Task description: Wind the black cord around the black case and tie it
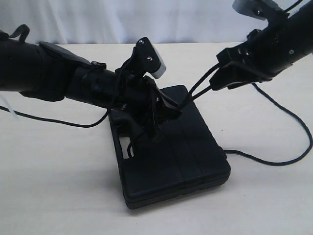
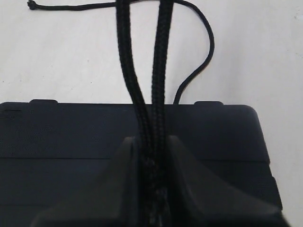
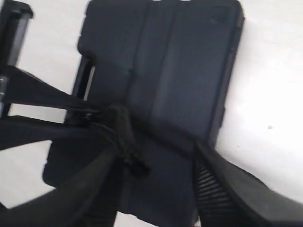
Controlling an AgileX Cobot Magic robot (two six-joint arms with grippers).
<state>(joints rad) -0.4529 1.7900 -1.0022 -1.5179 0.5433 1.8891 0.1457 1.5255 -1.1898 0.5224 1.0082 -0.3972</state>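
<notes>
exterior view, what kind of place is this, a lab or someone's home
Most likely a robot lab or test bench rather than a home. Two black robot arms work over a bare white table in front of a plain pale backdrop. The only things set out are a black case and a black cord.

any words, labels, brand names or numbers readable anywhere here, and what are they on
None: no text can be read in any view.
The black case shows only plain ribbed panels, with no label, brand or number visible.
The black cord carries no tag or print.
</notes>
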